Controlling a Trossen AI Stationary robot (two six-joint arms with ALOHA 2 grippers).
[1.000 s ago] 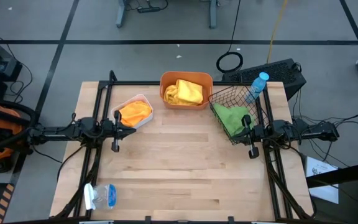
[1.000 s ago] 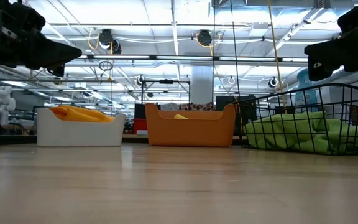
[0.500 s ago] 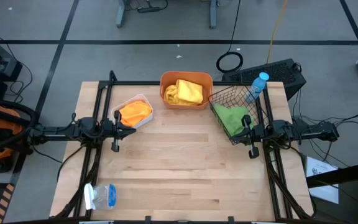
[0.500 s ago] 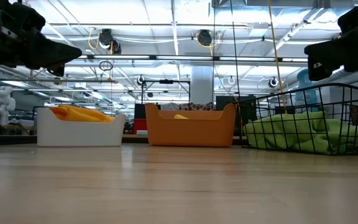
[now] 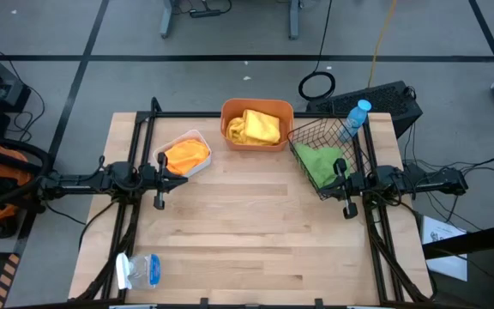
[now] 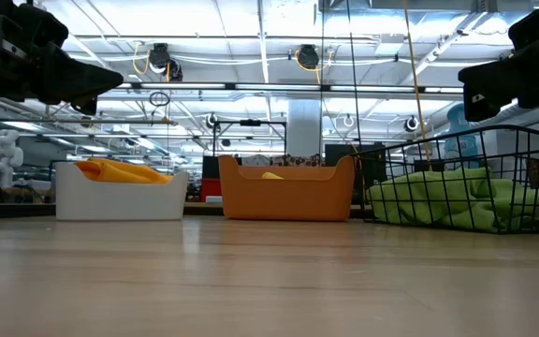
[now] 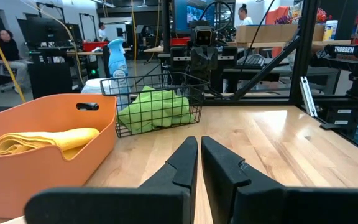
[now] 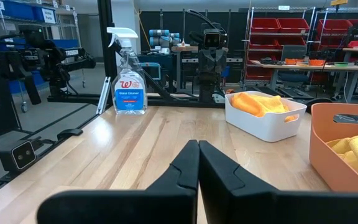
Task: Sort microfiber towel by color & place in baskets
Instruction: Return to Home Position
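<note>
Open room: the middle and near stretch of the bench (image 5: 247, 223) is lying bare between the two arms, with plain wood running to the near edge.
Far edge: the three containers are sitting in a row along it, well apart from the near edge.
Near-left corner: a spray bottle (image 5: 140, 270) is standing upright by the bench edge.
White tray (image 6: 120, 201): it is sitting at the left of the row, just beyond the left arm, and is holding an orange towel (image 5: 185, 156).
Orange tub (image 6: 288, 197): it is sitting in the middle of the row and is holding a yellow towel (image 5: 254, 126).
Wire basket (image 5: 357, 154): it is sitting at the right of the row, close to the right arm, and is holding a green towel (image 5: 320, 163).
Partly hidden: in the low view the yellow towel is showing only as a sliver above the tub's rim, and both arms are being cut off by the upper corners.
Behind the mesh: a blue-capped bottle (image 5: 357, 118) is standing at the basket's far corner, partly screened by wire.
Left end effector (image 7: 199, 140): it is hanging above the left side of the bench, fingers drawn together with only a thin seam between them, gripping nothing.
Right end effector (image 8: 198, 143): it is hanging above the right side, fingers pressed together, touching nothing.
</note>
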